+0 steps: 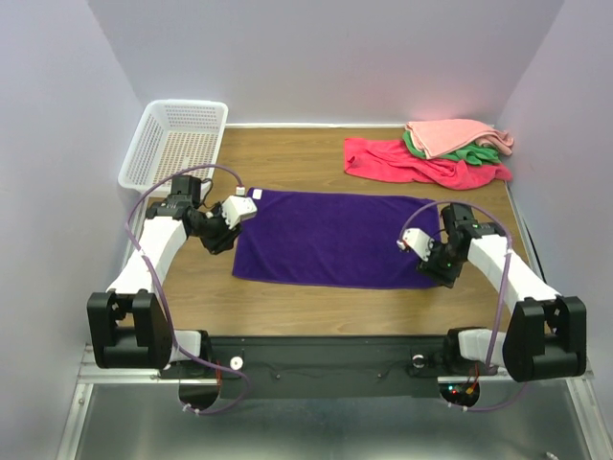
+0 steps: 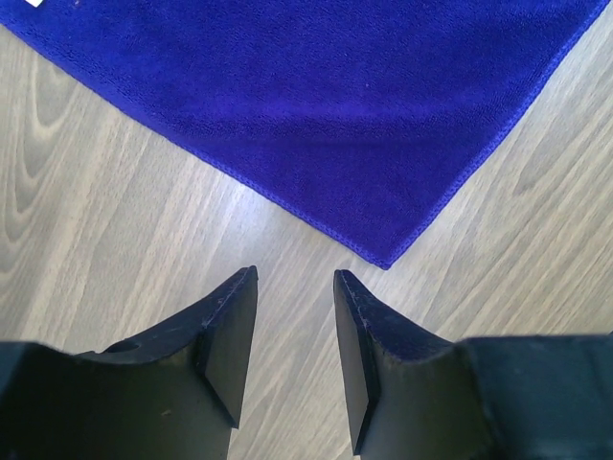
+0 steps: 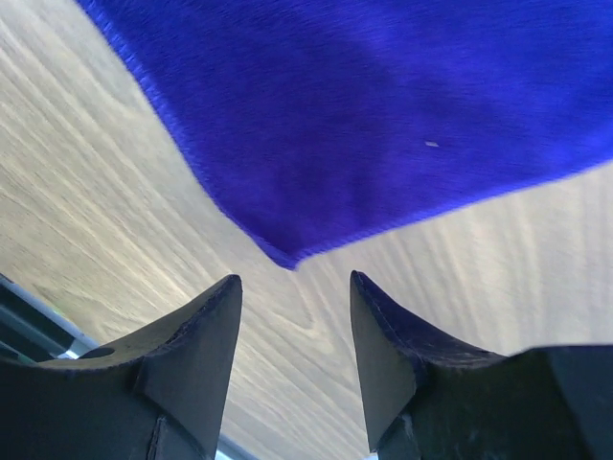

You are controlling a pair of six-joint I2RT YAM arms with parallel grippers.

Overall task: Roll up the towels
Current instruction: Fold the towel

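Left claw: my left gripper (image 2: 295, 278) has its jaws part-way apart with nothing between them, only bare table (image 2: 115, 240) showing in the gap
Right claw: my right gripper (image 3: 295, 284) is parted a little wider and is just as empty
Purple towel: the towel (image 1: 330, 238) lies flat and spread out mid-table, long side across, between my two arms
Left corner: the near corner at the towel's left end points straight at my gap, just ahead of the fingertips and not touching them
Right corner: the right-end corner sits just ahead of that gap too, slightly off to the left finger's side
Other towels: the red (image 1: 402, 163), pink (image 1: 455, 134) and green (image 1: 479, 151) ones are heaped at the far right, well apart from this one
Basket: a white basket (image 1: 177, 144) stands at the far left corner
Step, as I judge it: take both near corners so the roll can start
Risk, missed pinch: the hem lies flat on the wood, so if I close too high I get air, and too low I scrape the table
Risk, skewed roll: one claw catching before the other would drag the cloth askew and cone the roll
Risk, bunching: pushing forward before gripping would wrinkle the edge
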